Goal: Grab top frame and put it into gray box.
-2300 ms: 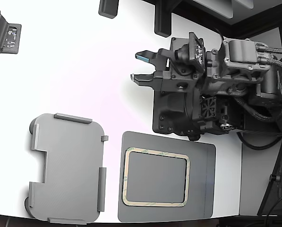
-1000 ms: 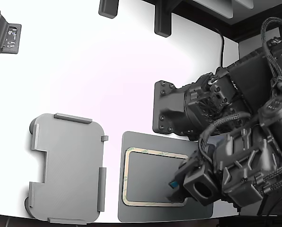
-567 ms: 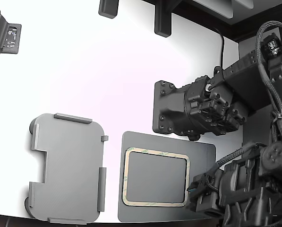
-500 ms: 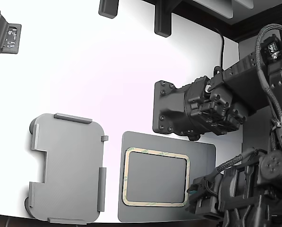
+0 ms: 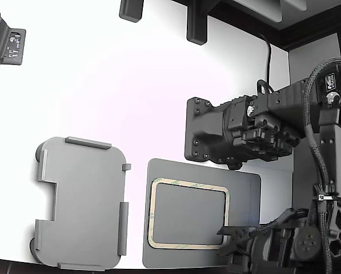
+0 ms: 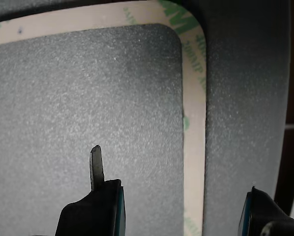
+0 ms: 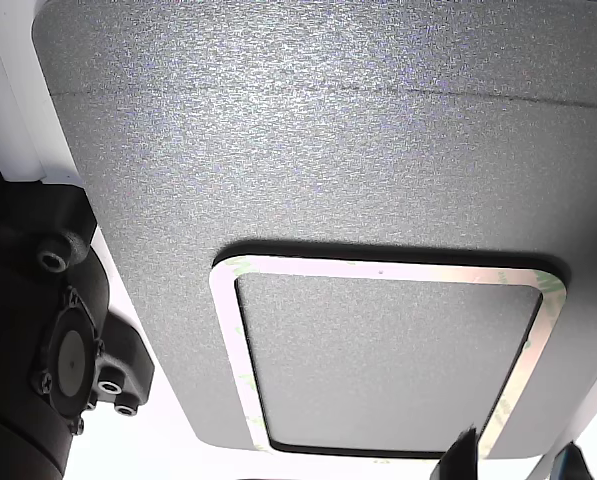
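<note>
White tabletop (image 5: 130,85) carries the gray box (image 5: 81,202) beside a dark mat (image 5: 244,188) bearing the top frame (image 5: 188,185). Spread wide, the gripper (image 6: 186,209) straddles the frame's edge strip, gripping nothing.

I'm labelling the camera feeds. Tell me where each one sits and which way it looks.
Exterior view: overhead, looking down on the white table, gray box, top frame and arm.
Wrist view: just above the frame border, looking down; open gripper fingers straddle it.
Other view: low, beside the dark mat, looking across it; fingertips show at its edge.
Shared: all three show the frame on the mat.
</note>
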Tool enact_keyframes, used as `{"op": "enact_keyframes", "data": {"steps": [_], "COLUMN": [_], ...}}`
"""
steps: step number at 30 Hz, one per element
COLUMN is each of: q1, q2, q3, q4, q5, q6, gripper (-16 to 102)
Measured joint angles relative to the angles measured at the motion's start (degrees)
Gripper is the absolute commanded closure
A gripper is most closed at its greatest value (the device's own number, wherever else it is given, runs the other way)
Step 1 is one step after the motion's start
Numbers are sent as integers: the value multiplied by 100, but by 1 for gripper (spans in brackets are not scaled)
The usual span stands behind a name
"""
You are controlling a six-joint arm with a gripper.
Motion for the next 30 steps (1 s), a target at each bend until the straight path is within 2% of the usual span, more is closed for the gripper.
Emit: {"op": "enact_keyframes", "data": {"steps": [5,8,14,30], "q1": [35,79,176,185], "q2": [-220,-281,-589,-738], "q3": [18,9,-193,-158], "q4": [-229,-308,-316,-396], "q5": [0,18,9,132], "q6": [35,62,9,-229], "gripper": [-10,-6,-5,5]}}
